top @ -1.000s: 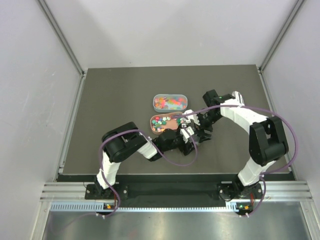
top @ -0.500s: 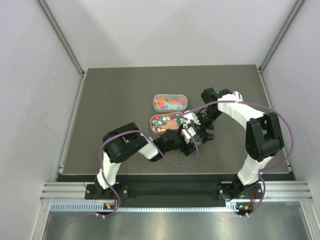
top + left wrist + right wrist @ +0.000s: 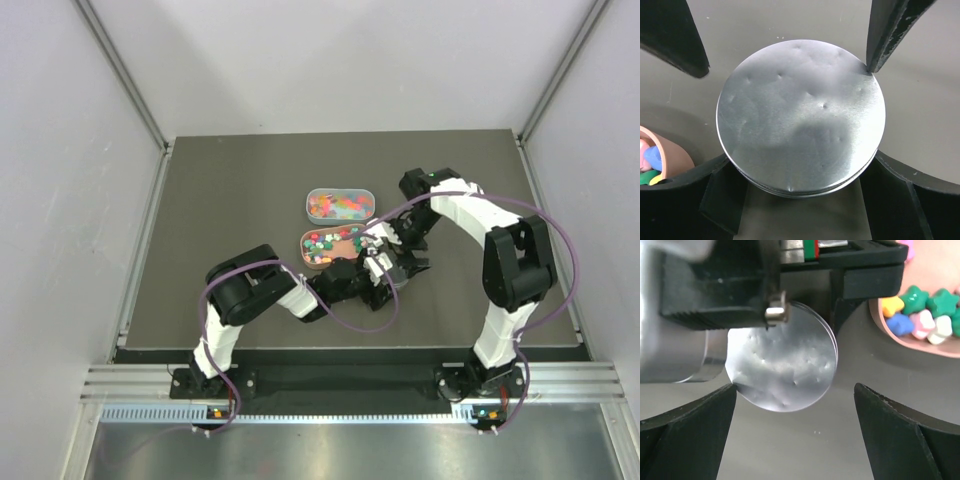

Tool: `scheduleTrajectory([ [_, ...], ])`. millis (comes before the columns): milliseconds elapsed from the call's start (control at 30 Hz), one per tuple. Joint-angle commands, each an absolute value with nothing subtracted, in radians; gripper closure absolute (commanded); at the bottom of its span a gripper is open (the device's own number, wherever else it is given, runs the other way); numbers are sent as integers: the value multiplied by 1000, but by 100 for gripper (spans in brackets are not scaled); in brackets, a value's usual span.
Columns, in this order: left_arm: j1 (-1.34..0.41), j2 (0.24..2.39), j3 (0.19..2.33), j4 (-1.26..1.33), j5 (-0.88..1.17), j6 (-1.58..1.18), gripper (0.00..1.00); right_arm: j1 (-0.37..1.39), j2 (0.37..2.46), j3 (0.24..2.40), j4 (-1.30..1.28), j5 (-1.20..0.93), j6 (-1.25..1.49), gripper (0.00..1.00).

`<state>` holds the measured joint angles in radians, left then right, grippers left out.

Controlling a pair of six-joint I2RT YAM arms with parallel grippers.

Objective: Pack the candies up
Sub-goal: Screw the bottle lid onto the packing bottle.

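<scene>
My left claw [image 3: 785,70] straddles the round metal lid [image 3: 800,120], spread wide. Both fingers press its sides, so it is clamped. I judge this stance centres the lid in my grip. My right claw [image 3: 793,387] is equally spread but empty, facing the lid from the opposite side. The candies [image 3: 925,315] lie in the tray [image 3: 675,151] just beside the left claw, on the tabletop [image 3: 840,440].

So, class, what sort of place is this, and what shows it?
Probably a robot test cell: left arm and right arm bolted to a metal rail, a dark table, plain white walls around it.
</scene>
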<state>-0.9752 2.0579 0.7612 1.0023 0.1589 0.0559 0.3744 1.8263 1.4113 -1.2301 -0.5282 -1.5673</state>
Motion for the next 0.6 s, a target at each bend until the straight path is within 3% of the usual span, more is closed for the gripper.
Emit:
scheduleTrajectory([
  [0,-968,2155,712,614,92,112,33,362,1848,1448,-1264,-526,-1683,0],
  [300,-968,2161,715,606,90,112,33,362,1832,1445,-1431,-590,-1925,0],
  [567,-968,2164,719,603,94,110,34,374,1804,1430,-1451,-580,-1965,0],
])
